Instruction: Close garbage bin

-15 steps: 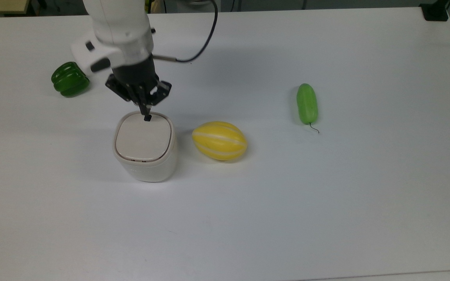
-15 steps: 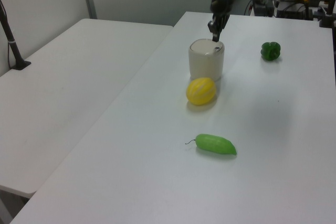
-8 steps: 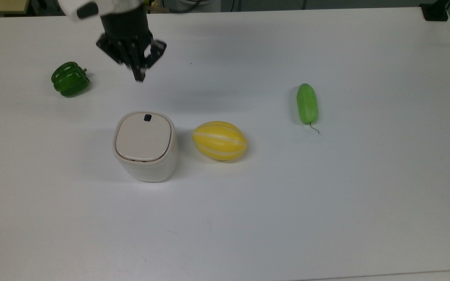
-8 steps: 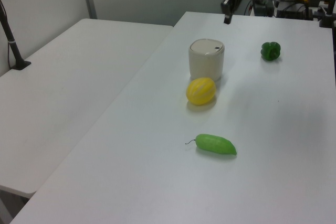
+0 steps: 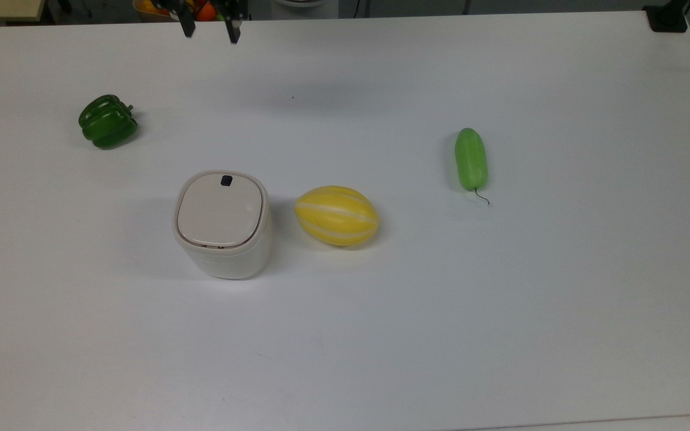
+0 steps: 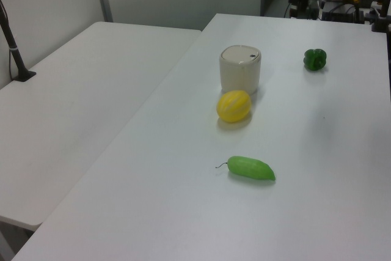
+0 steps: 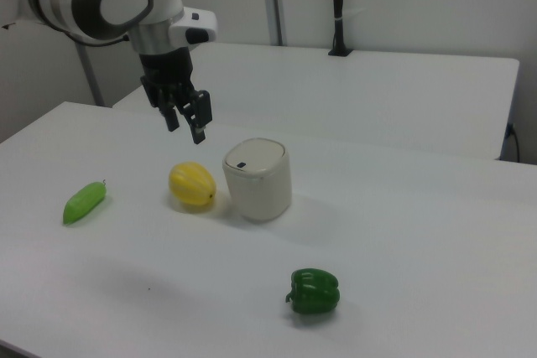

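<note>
- Plainly, the garbage bin [image 5: 223, 226] stands on the white counter [image 5: 501, 299] with its beige lid [image 5: 220, 211] lying flat on the rim and the small black button [image 5: 225, 179] at the lid's far edge in the top view; judged from this, the closing looks done.
- The chief risk I see is a lid that sits flush yet has not latched; if so, it could spring up with no further touch, and nothing here settles whether the catch is engaged.
- A yellow melon [image 5: 336, 215] lies just beside the bin on the top view's right, not touching it; a careless return pass at low height could knock it into the bin wall.
- A cucumber [image 5: 471, 158] rests well apart, further to the top view's right, and stands in nobody's way.
- A green pepper [image 5: 107, 121] sits off to the top view's left, clear of the bin.
- The claw [image 7: 186, 121] hangs high above the counter, well apart from the bin, its two fingers spread wide and holding nothing; nothing stands between it and the lid.
</note>
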### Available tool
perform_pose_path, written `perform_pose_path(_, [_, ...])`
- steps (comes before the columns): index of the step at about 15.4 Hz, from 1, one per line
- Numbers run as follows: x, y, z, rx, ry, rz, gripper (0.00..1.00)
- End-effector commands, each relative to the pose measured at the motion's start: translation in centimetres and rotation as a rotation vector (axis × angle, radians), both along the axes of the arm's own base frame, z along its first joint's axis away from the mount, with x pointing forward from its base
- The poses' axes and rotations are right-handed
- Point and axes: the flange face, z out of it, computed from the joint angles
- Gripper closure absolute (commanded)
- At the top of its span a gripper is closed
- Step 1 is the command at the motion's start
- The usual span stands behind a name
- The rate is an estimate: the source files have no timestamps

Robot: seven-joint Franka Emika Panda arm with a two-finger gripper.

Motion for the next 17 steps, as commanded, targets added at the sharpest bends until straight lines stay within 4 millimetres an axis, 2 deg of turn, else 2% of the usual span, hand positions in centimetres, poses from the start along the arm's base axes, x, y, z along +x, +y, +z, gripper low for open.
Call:
perform_pose_path(1, [-2.8,-0.9,0.2,-0.009,0.039,0.043,0.0])
perform_pose_path(2, [-2.9,-1.5,0.4,-0.007,0.042,0.033,0.0])
perform_pose_path(7, [-3.4,-2.0,0.3,0.002,0.132,0.024,0.0])
perform_pose_path(11, [-2.1,-2.3,0.1,-0.004,0.139,0.005,0.0])
perform_pose_path(16, [-2.0,-2.8,1.2,-0.01,0.117,-0.003,0.0])
perform_pose_path(17, [-2.2,-3.5,1.4,-0.009,0.112,-0.015,0.0])
